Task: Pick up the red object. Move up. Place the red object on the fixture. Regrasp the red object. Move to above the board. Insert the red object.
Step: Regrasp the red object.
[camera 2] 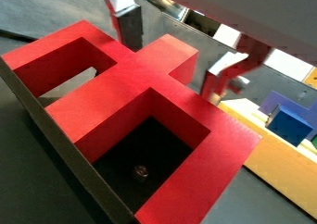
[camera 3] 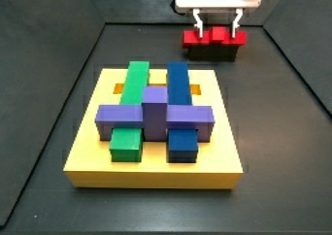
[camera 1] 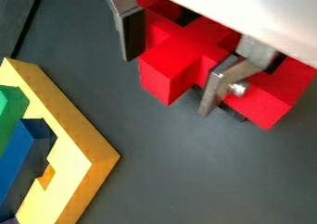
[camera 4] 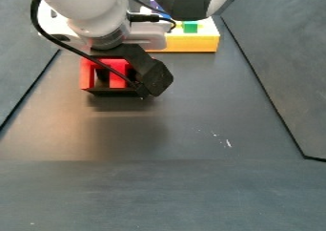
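Looking through a wrist view, the gripper (camera 1: 173, 72) straddles the red object (camera 1: 186, 66), its silver fingers (camera 1: 132, 31) on either side of the middle stub; whether the pads press it or stand just clear I cannot tell. The corner of the yellow board (camera 1: 87, 140) lies nearby on the dark floor. In another wrist view the red object (camera 2: 136, 98) fills the frame: glossy bright red plastic, a crossbar with a stub, sitting on the dark fixture (camera 2: 69, 163). In a side view the gripper (camera 3: 215, 30) hangs over the red object (camera 3: 215, 38) on the fixture (camera 3: 215, 52), beyond the board (camera 3: 155, 166) with its green, blue and purple blocks. In another side view the red object (camera 4: 109, 74) rests under the arm. Placing on the fixture looks done; the regrasp seems underway, with moving above the board and inserting left.
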You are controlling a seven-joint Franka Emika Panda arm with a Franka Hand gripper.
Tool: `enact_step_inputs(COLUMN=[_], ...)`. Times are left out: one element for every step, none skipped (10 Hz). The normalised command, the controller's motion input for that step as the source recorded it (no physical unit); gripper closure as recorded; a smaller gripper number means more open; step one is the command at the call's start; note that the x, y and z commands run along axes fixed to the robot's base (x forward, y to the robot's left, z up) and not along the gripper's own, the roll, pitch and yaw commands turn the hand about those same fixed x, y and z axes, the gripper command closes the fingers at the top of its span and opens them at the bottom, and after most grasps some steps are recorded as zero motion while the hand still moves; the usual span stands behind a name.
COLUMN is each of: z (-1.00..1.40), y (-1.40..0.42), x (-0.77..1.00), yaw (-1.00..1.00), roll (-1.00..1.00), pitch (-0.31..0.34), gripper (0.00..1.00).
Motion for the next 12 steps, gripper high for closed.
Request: enact_step_inputs(z=[-0.01,0.0,0.08,0.11,0.09,0.09,0.11,0.21,0.3,0.3,0.27,0.24], y=[0.0,-0.07,-0.14,-0.12,-0.1,-0.13,-0.11,-0.07,-0.05,-0.04,0.0,0.0], x=[0.0,0.0,0.0,0.02,0.01,0.0,0.0,0.01,0.01,0.02,0.0,0.0], yaw=[0.0,0.0,0.04,0.09,0.11,0.11,0.11,0.09,0.09,0.08,0.04,0.0], roll=[0.1,0.4,0.59,0.64,0.69,0.68,0.66,0.65,0.63,0.56,0.56,0.59], pitch=[0.0,0.0,0.0,0.0,0.014,0.011,0.014,0.04,0.043,0.029,0.017,0.003], gripper=[0.0,0.0,0.0,0.0,0.0,0.0,0.0,0.0,0.0,0.0,0.0,0.0])
